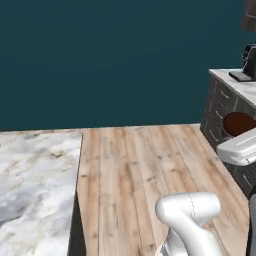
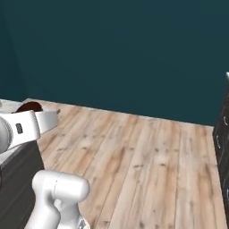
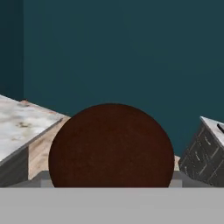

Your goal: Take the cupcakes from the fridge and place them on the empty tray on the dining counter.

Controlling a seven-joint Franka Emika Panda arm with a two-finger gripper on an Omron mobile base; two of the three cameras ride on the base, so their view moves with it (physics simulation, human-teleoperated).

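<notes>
In the left base view, the white arm reaches off to the right, and a dark brown round shape, a cupcake [image 1: 239,123], sits just beyond its hand at the right edge. Behind that hand stands a dark-fronted bench [image 1: 226,82] carrying a black appliance [image 1: 247,64]. Well away on the opposite side lies the marble top of the dining bench [image 1: 35,175], with wooden floor [image 1: 145,170] between the two. The tray cannot be made out on the marble that shows here.

In the right base view, the same cupcake [image 2: 29,107] peeks out past the white hand at the left edge, over the corner of a dark-sided bench [image 2: 18,179]. Wooden floor [image 2: 143,165] stretches away toward the teal wall [image 2: 125,53].

In the hand view, the cupcake [image 3: 111,145] sits right against the camera, a big dark reddish-brown disc between the jaws, so they appear clenched on it, though the fingertips themselves are hidden behind it. Past it to one side is the marble edge of the dining bench [image 3: 22,127]; to the other, a dark cabinet corner [image 3: 203,157].

The step in hand looks like carrying a cupcake from the fridge to the tray. The next move calls for turning toward the dining bench, finding the tray, and lowering the cupcake flat onto it before releasing.
</notes>
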